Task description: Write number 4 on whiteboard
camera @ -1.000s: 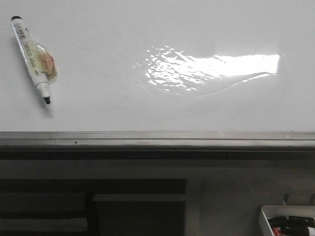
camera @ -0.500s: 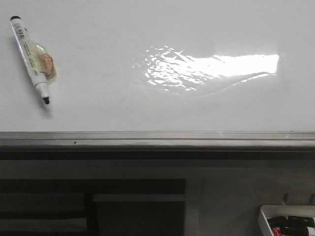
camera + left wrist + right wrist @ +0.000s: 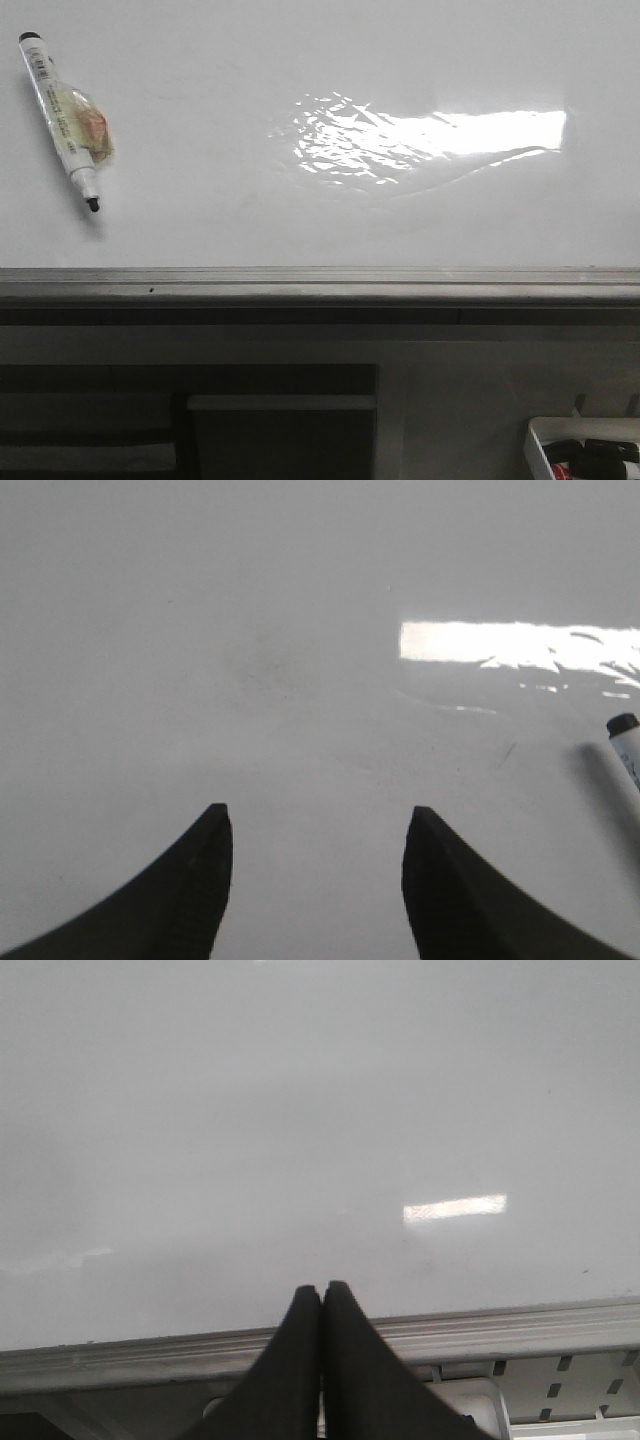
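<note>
With the whiteboard (image 3: pixel 330 215) bare of any number 4, the left gripper (image 3: pixel 318 842) hovered spread and empty while the right gripper (image 3: pixel 321 1305) was pressed closed, so grasping the uncapped marker (image 3: pixel 62 118) mid-barrel, tip clear, looked wisest.

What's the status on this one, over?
Left gripper open, empty. Right gripper shut, empty. Whiteboard blank, no 4 yet. Marker lies uncapped on board, ungrasped.
</note>
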Tool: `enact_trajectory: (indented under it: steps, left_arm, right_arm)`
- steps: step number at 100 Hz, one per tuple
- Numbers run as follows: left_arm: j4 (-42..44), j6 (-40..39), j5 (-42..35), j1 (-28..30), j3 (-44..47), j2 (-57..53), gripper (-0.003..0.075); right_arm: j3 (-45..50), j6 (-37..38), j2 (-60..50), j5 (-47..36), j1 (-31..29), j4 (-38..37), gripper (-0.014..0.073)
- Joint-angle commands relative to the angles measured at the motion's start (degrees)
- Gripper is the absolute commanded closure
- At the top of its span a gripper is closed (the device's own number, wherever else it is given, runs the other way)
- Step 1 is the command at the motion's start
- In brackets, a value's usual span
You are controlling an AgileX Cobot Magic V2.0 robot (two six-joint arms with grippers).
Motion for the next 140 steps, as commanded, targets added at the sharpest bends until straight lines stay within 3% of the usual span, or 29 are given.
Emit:
enact_trajectory:
  steps: [1,13,25,54,73,96,114,124,140]
  left_arm:
    - [-1.66,-0.23,-11.13,-0.66,-1.15,2.48,0.0342]
    - [-1.28,-0.23,-14.99,-2.63,-1.15,5.22,0.034]
    - [-1.16,-1.77,-17.24,-8.53,-1.15,8.07,0.03]
    - [-3.41,-3.84,-21.8,-30.74,-1.26,19.17,0.0278]
    - [-8.13,-3.84,-29.88,-40.95,-1.39,28.74,0.0278]
    - [-10.68,-4.09,-38.04,-43.48,-3.51,41.76,0.0278]
    - [-15.66,-9.3,-45.99,-43.48,-3.51,47.66,0.0279]
    - [-16.58,-14.16,-46.02,-43.48,-3.74,49.54,0.0279]
    - [-17.41,-14.41,-48.78,-43.48,-3.74,52.86,0.0279]
  right_arm:
    - [-1.96,-0.13,0.81,-4.82,1.19,0.09,0.0656]
    - [-1.96,-0.13,0.81,-5.63,3.14,0.09,0.0656]
    - [-1.96,-0.13,0.81,-3.91,3.23,0.09,0.0656]
    - [-1.96,-0.13,0.81,-3.98,3.23,0.09,0.0656]
    - [-1.96,-0.13,0.81,-4.45,3.23,0.09,0.0656]
    - [-1.96,-0.13,0.81,-4.45,3.23,0.09,0.0656]
    - [-1.96,-0.13,0.81,-4.35,3.23,0.09,0.0656]
    - [-1.96,-0.13,0.81,-4.35,3.23,0.09,0.0656]
    - [-1.96,-0.13,0.81,-4.35,3.23,0.09,0.0656]
